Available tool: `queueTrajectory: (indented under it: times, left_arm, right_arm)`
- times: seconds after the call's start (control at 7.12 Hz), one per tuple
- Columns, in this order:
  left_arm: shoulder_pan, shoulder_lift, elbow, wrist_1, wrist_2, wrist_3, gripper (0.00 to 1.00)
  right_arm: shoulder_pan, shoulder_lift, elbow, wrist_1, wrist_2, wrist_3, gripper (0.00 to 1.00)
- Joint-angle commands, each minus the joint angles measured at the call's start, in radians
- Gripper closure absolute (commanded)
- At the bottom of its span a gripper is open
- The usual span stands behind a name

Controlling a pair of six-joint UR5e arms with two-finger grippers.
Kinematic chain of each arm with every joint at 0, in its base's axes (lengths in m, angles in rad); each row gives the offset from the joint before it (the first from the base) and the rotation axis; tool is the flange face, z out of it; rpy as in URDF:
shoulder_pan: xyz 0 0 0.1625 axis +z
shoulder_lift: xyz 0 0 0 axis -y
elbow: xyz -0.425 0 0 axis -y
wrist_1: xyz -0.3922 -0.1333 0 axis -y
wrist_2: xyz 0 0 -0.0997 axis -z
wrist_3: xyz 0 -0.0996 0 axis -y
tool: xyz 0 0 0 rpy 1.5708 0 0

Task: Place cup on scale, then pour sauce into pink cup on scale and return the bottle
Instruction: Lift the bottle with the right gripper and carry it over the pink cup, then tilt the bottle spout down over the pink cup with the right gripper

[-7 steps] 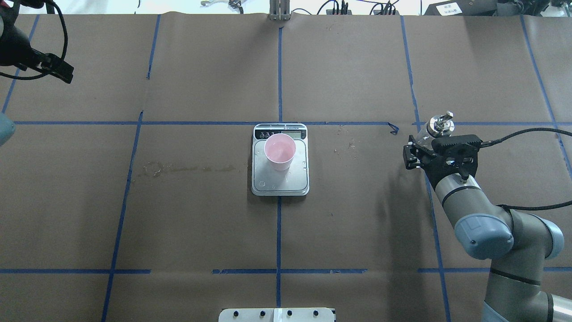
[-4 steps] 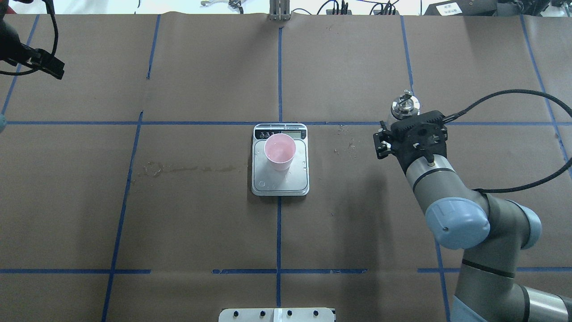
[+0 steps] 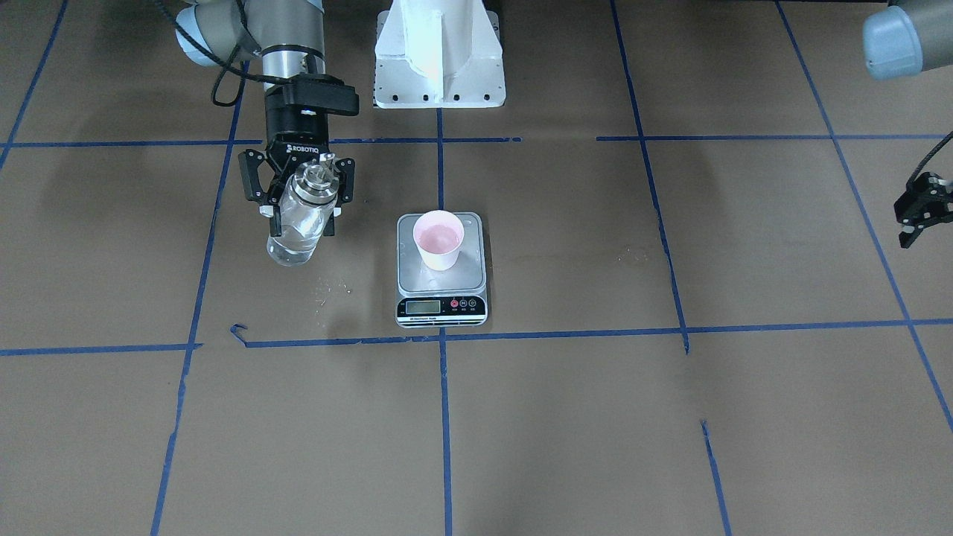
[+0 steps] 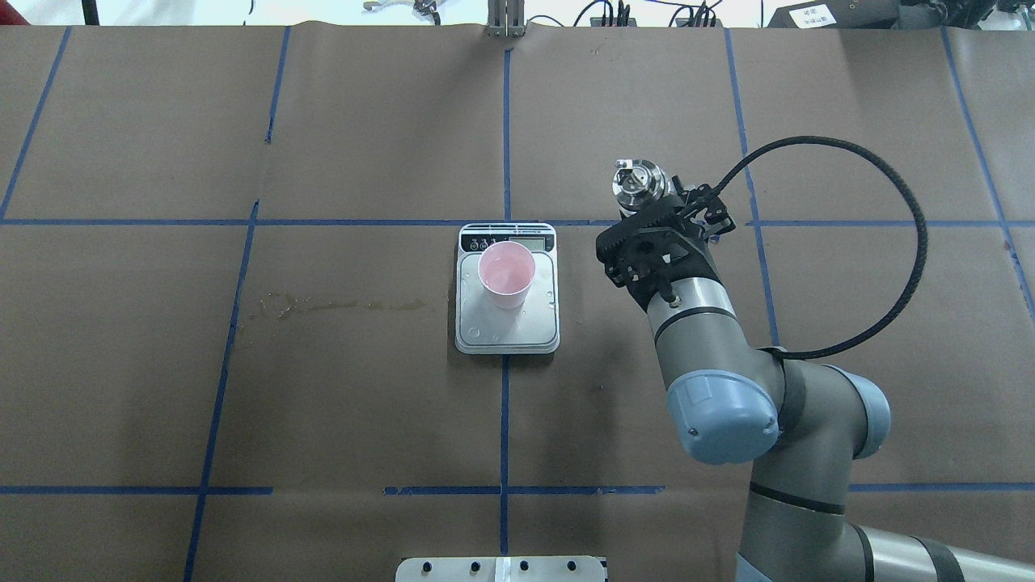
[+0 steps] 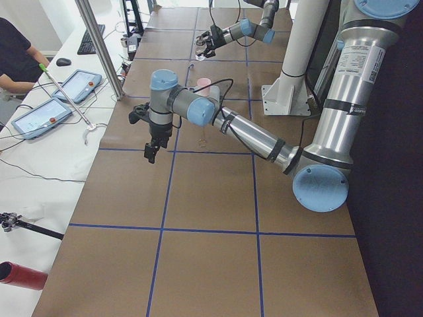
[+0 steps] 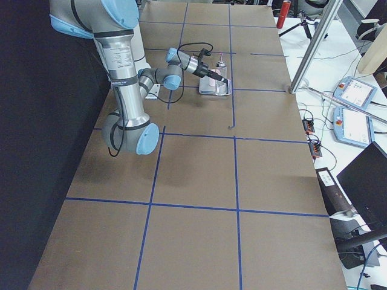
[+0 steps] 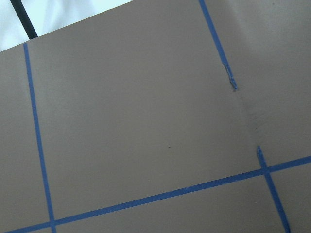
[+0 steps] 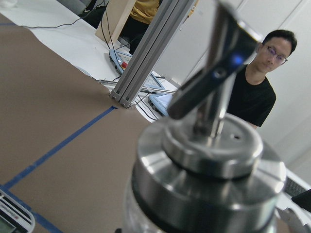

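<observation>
Seen from the front, the right gripper (image 3: 301, 216) is clamped around the small clear glass bottle (image 3: 292, 240) with a silver spout cap, near but apart from the flat silver-grey scale (image 3: 441, 286), on which the pale pink paper cup (image 3: 438, 240) stands.

Legible marking: one. The brand name "ROBOTIQ" is printed in white capitals on the black body of the right end effector (image 3: 301, 223), directly above the cap of the bottle (image 3: 296, 223).

Scale (image 3: 439, 286): the LCD display (image 3: 422, 306) shows no readable digits. The symbols on its buttons (image 3: 463, 303) are too small to read.

Beyond the counter's far edge, a white label (image 4: 809, 14) carries print too small to read.
</observation>
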Motion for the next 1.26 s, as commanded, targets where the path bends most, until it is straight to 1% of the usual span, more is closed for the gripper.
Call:
queueTrajectory:
  times: [0.0, 0.14, 0.28, 0.42, 0.7, 0.84, 1.12]
  left_arm:
    - [-0.028, 0.006, 0.032, 0.0, -0.001, 0.095, 0.0]
    - [-0.029, 0.006, 0.038, 0.0, 0.002, 0.12, 0.0]
    - [-0.028, 0.023, 0.04, -0.009, 0.002, 0.123, 0.0]
    - [-0.026, 0.035, 0.053, -0.063, 0.003, 0.12, 0.0]
    - [-0.026, 0.035, 0.081, -0.092, 0.006, 0.121, 0.0]
    - [-0.026, 0.035, 0.081, -0.092, 0.006, 0.12, 0.0]
    - [-0.025, 0.034, 0.087, -0.092, 0.008, 0.12, 0.0]
  right_arm:
    - [-0.049, 0.054, -0.112, -0.13, -0.202, -0.191, 1.0]
    - [-0.058, 0.097, -0.146, -0.207, -0.262, -0.251, 1.0]
    - [-0.058, 0.124, -0.147, -0.32, -0.269, -0.356, 1.0]
    - [-0.06, 0.125, -0.148, -0.382, -0.325, -0.451, 1.0]
    - [-0.063, 0.137, -0.208, -0.385, -0.352, -0.484, 1.0]
    - [-0.062, 0.167, -0.247, -0.384, -0.352, -0.491, 1.0]
    - [-0.06, 0.171, -0.252, -0.384, -0.358, -0.552, 1.0]
